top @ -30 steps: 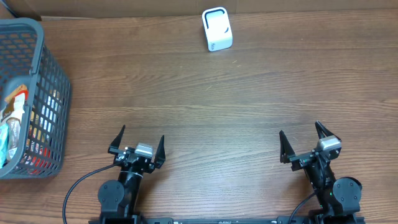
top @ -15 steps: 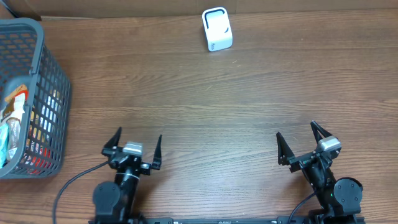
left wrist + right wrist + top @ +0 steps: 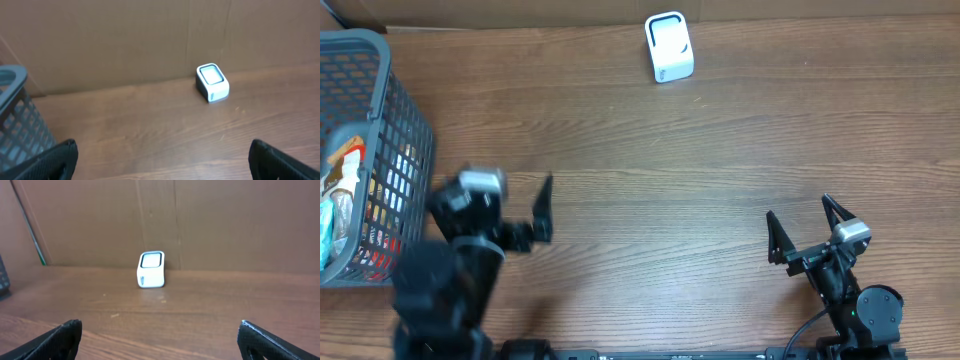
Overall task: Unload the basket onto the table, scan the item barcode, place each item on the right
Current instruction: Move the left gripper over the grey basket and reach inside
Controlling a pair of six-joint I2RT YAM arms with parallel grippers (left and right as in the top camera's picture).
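Overhead view, read left to right.

- Far left edge: grey basket [image 3: 408, 140] with packets [image 3: 342, 165] inside, colourful wrappers, untouched. No barcode is legible. The item to scan is presumably one of these.
- Lower left: left gripper [image 3: 495, 200] has swung up and left from its parked spot at the bottom edge, and now sits just beside the basket wall. It is motion-blurred, so only one finger [image 3: 542, 205] shows cleanly. Jaws are spread wide and nothing is in them. Its wrist view shows both finger tips at the bottom corners, with bare table [image 3: 150, 135] between them and the basket rim at the left edge.
- Upper centre: white scanner [image 3: 669, 46] stands upright near the back wall, same place as before, well apart from both arms.
- Lower right: right gripper [image 3: 802, 222] is unchanged, parked, jaws wide and empty, and its wrist camera faces the scanner [image 3: 151, 269].

Judgement: the left arm has begun its reach for the basket, so this is the opening of the pick. Nothing is grasped yet, and carrying the item to the scanner is all still to do.
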